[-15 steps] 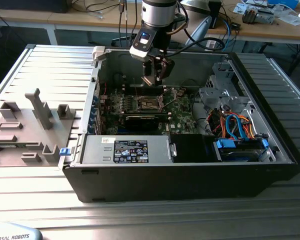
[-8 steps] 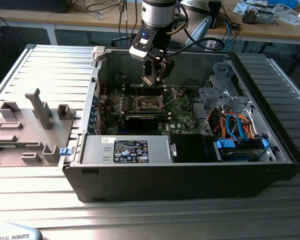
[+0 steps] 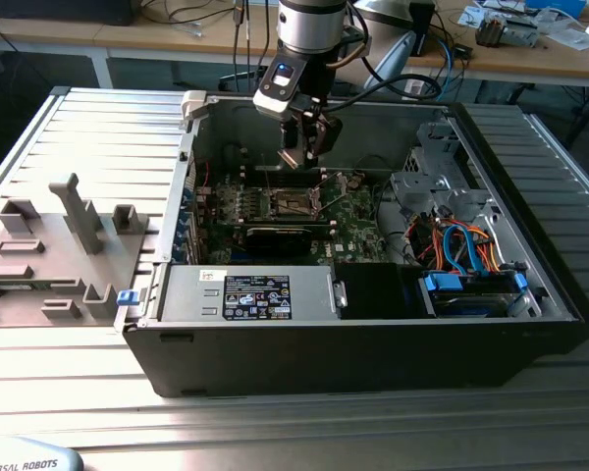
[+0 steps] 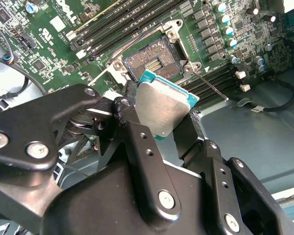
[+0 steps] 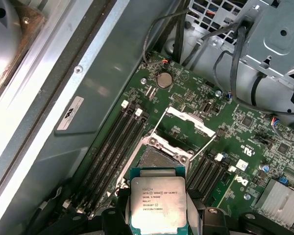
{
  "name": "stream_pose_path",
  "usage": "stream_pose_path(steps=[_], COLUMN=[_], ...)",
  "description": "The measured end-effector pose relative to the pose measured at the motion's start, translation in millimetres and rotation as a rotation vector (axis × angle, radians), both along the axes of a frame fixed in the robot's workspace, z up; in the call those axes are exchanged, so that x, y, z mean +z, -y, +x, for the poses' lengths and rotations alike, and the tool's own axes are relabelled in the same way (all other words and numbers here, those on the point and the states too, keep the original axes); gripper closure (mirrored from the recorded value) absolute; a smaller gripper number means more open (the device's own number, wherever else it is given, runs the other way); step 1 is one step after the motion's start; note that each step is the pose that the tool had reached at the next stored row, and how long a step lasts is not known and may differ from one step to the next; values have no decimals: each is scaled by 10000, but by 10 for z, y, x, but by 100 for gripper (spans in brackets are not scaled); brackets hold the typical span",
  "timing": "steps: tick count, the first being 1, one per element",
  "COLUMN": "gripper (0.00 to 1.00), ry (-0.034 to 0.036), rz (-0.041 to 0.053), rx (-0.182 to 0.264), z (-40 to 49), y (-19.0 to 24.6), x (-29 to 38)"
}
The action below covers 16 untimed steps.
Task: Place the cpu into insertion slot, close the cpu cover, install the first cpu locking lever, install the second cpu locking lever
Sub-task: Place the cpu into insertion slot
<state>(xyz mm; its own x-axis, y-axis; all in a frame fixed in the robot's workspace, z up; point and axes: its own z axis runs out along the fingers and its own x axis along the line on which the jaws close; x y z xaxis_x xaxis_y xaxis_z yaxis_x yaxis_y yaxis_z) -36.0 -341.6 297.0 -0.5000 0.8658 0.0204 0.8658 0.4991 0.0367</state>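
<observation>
My gripper (image 3: 305, 147) hangs inside the open computer case, shut on the cpu (image 4: 161, 110), a small square chip with a silvery top and a teal edge, held by two opposite sides. The chip (image 5: 158, 200) is held a little above the insertion slot (image 5: 157, 157), which lies bare with its dark centre showing (image 4: 154, 61). The cpu cover (image 5: 190, 120) stands swung open at the slot's right side. Two thin wire locking levers (image 5: 156, 122) (image 5: 206, 147) are raised beside it. In the exterior view the slot (image 3: 293, 203) lies directly below my gripper.
Long memory slots (image 5: 118, 142) flank the socket on both sides. A black graphics card (image 3: 280, 235) lies just in front of the socket, with the power supply (image 3: 245, 294) nearer. A drive cage (image 3: 442, 177) and coloured cables (image 3: 461, 245) fill the exterior view's right of the case.
</observation>
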Motion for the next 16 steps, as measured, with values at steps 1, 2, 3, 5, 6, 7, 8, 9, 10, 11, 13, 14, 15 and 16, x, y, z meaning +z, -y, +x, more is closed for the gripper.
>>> stream_pose_path(steps=[1, 2, 3, 5, 6, 7, 8, 9, 10, 11, 13, 14, 15, 16], gripper=[46, 46, 46, 46, 46, 46, 46, 46, 46, 46, 46, 46, 46, 46], ry=[0, 0, 0, 0, 0, 0, 0, 0, 0, 0, 0, 0, 0, 0], rz=[0, 0, 0, 0, 0, 0, 0, 0, 0, 0, 0, 0, 0, -1], rx=[-9, -17, -26, -44, -53, -60, -69, -76, -84, -92, -106, -114, -120, -128], z=[0, 0, 0, 0, 0, 0, 0, 0, 0, 0, 0, 0, 0, 0], y=[0, 1, 1, 2, 2, 3, 3, 3, 3, 3, 4, 4, 4, 4], x=[0, 0, 0, 0, 0, 0, 0, 0, 0, 0, 0, 0, 0, 0])
